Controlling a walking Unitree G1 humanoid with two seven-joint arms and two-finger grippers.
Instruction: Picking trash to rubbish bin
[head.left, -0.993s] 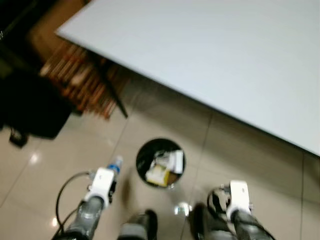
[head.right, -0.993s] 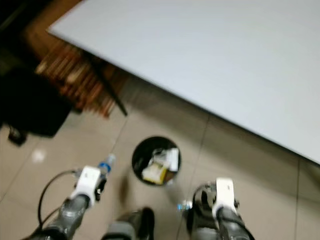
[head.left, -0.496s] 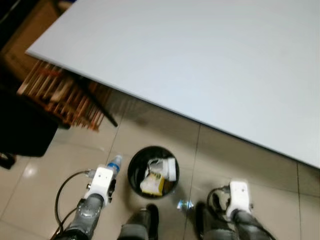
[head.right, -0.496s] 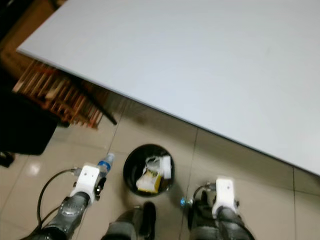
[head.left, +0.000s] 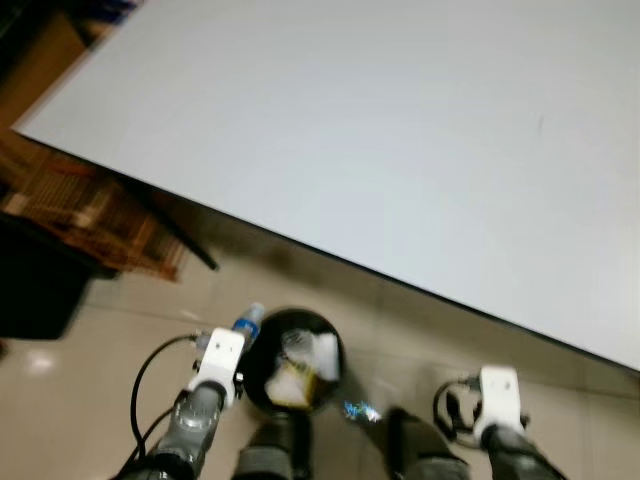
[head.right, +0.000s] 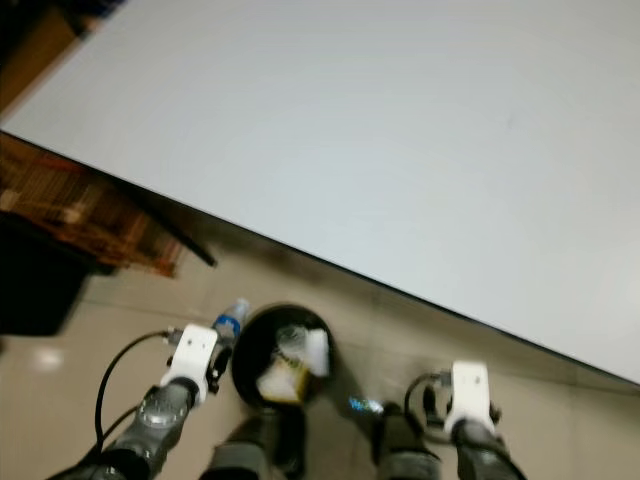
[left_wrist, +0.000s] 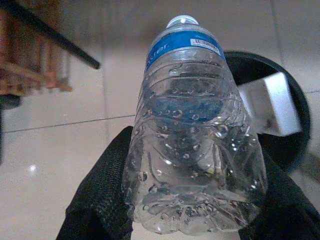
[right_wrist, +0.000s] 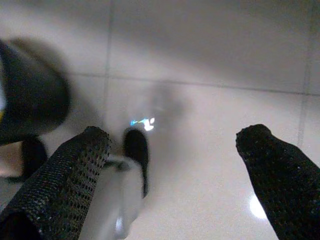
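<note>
Beside the bin's rim: left gripper (left_wrist: 190, 220) was clamped on a water bottle (left_wrist: 192, 135)
Rubbish bin (head.left: 262, 332): already held some trash
Right gripper (right_wrist: 170, 180): fingers spread, empty, over floor tiles (right_wrist: 210, 60)

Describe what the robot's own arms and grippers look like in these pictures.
Both arms are silver-grey tubes ending in white, boxy wrist blocks. A black cable loops beside the left arm, and another coils by the right wrist. Each gripper, left gripper and right gripper, has two long black fingers with a dimpled, mesh-like texture.
</note>
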